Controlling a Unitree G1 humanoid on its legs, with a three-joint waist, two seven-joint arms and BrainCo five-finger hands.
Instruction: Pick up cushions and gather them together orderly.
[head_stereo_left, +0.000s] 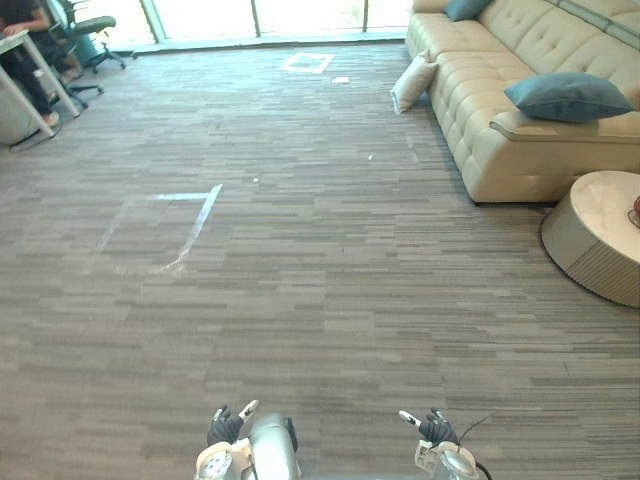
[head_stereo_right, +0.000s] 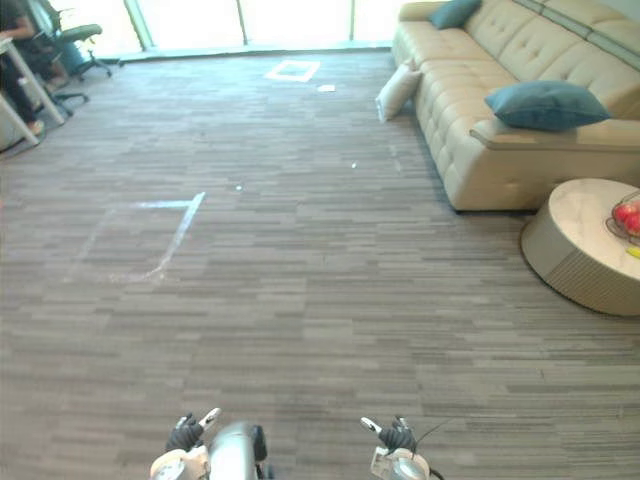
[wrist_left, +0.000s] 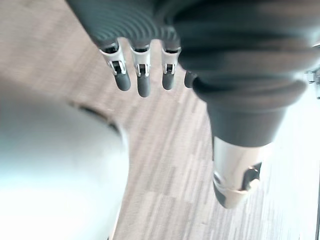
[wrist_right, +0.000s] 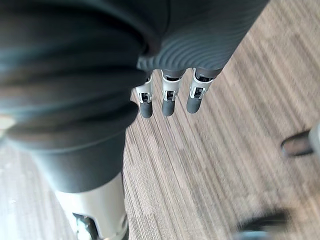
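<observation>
A cream cushion (head_stereo_left: 412, 83) leans on the carpet against the front of the beige sofa (head_stereo_left: 500, 150) at the far right. A teal cushion (head_stereo_left: 567, 97) lies on the sofa's near seat, and a second teal cushion (head_stereo_left: 465, 8) rests at its far end. My left hand (head_stereo_left: 226, 427) and right hand (head_stereo_left: 432, 427) hang low at the bottom edge, far from every cushion. Both hands hold nothing; in the wrist views their fingers (wrist_left: 142, 75) (wrist_right: 170, 97) hang straight over bare carpet.
A round low table (head_stereo_right: 585, 245) stands at the right in front of the sofa, with red fruit (head_stereo_right: 628, 215) on it. At the far left a person (head_stereo_left: 25, 40) sits at a white desk (head_stereo_left: 20, 70) beside an office chair (head_stereo_left: 90, 35). Tape marks (head_stereo_left: 190, 225) cross the carpet.
</observation>
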